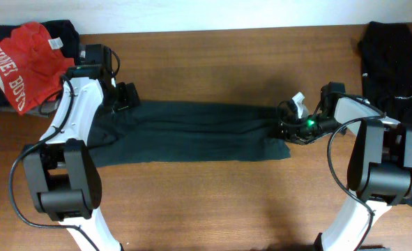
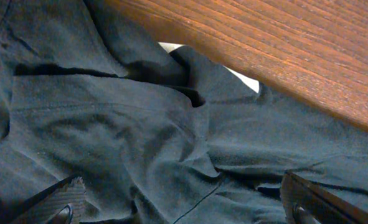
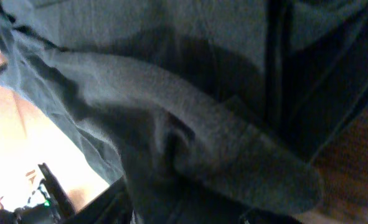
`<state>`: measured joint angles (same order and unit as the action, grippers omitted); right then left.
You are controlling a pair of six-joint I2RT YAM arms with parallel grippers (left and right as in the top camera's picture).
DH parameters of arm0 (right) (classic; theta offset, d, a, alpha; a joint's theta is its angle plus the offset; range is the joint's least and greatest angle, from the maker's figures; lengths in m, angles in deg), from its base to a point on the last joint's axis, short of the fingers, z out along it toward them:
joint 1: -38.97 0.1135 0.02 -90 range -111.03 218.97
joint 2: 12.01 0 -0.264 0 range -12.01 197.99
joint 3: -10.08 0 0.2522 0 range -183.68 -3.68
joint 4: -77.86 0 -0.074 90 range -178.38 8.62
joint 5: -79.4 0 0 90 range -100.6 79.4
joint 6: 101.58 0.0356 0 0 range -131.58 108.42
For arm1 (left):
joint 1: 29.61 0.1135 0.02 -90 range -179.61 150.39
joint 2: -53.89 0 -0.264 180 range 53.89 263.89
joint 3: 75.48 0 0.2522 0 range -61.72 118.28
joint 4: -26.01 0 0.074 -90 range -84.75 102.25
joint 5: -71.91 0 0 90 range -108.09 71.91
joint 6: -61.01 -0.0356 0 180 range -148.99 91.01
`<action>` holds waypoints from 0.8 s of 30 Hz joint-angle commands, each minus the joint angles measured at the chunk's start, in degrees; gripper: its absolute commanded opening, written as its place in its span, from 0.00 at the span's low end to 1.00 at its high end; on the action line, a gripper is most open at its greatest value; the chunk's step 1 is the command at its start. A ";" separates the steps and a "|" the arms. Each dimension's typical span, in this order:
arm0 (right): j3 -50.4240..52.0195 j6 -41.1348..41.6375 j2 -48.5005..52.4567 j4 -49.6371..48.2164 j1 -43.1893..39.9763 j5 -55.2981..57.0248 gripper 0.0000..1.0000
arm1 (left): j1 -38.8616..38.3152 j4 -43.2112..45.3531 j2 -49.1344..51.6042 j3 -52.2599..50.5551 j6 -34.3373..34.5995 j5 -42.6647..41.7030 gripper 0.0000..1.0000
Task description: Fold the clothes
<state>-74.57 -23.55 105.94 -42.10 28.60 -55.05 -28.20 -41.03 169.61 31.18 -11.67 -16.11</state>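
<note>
Four garments can be counted on the wooden tabletop (image 1: pixel 212 202). One dark grey-green T-shirt (image 1: pixel 199 132) lies at the centre as a long band running from 9 o'clock to 3 o'clock. One red garment (image 1: pixel 21 63) with white lettering sits at 10 o'clock, lying on top of one black garment (image 1: pixel 63 31). A second black garment (image 1: pixel 390 56) is heaped at 2 o'clock, well apart from the rest. There are two arms, one at each end of the centre shirt. The left arm rises from its base at 7 o'clock, its white link slanting up toward 10 o'clock and its wrist turned in toward the shirt's 9 o'clock end. The left gripper (image 1: pixel 125 97) is low over the wrinkled cloth with its fingers (image 2: pixel 59 199) spread wide and nothing held between them. The right arm stands at 4 o'clock with its forearm reaching inward, which puts the right gripper (image 1: pixel 289 120) on the shirt's 3 o'clock end. Its wrist camera is filled by a bunched ridge of cloth pressed close. Whether that gripper has closed on the shirt cannot be told.
</note>
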 commanded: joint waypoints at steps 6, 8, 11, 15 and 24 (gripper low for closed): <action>0.92 4.76 1.49 -3.10 0.61 2.84 0.10 | -0.31 0.09 -0.68 0.74 -0.04 0.35 0.99; 0.92 5.46 1.49 -3.28 0.52 4.76 0.04 | -0.31 0.11 -0.68 0.74 -0.04 0.35 0.99; 0.74 5.73 1.46 -2.12 0.00 9.62 0.04 | -0.31 0.09 -0.66 0.74 -0.04 0.35 0.99; 0.04 8.22 1.36 0.04 -2.36 15.04 0.04 | -0.31 0.09 -0.68 0.74 -0.04 0.33 0.99; -10.12 8.20 0.61 13.62 -8.09 27.19 0.04 | -0.31 0.07 -0.68 0.74 -0.04 0.15 0.99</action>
<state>-80.21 -15.86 106.58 -31.56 21.58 -38.52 -28.20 -41.05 169.61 31.20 -11.64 -16.11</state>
